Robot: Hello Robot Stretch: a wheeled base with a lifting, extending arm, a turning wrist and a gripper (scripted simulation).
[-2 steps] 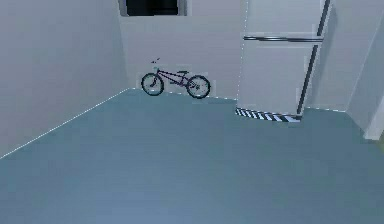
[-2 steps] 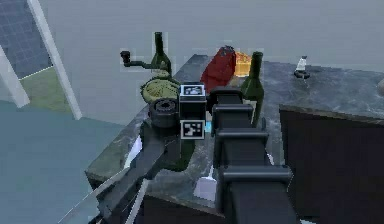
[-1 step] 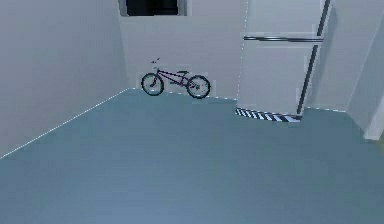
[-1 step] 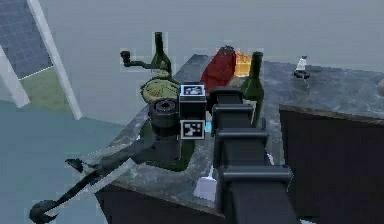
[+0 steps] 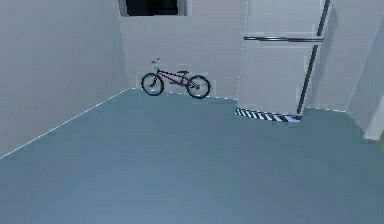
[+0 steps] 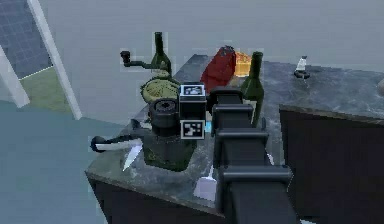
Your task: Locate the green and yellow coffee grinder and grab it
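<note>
On the dark stone counter point(image 6: 330, 95) stands a green and yellow round-topped thing point(image 6: 159, 88) with a small crank point(image 6: 128, 58) sticking up at its left; its shape fits the coffee grinder. My arm point(image 6: 240, 150) reaches out over the counter, its white marker squares point(image 6: 192, 110) just right of that thing. The gripper point(image 6: 155, 125) shows as a dark mass right below it, over a dark pot-like shape point(image 6: 165, 150). I cannot tell whether the gripper holds anything or touches the grinder.
Two dark green bottles point(image 6: 158, 50) point(image 6: 254, 78), a red object point(image 6: 217, 70), an orange one point(image 6: 241, 62) and a small shaker point(image 6: 300, 68) stand on the counter. In the forward view, a bicycle point(image 5: 175, 82) leans on the far wall beside a white fridge point(image 5: 285, 55), with open blue floor point(image 5: 180, 160).
</note>
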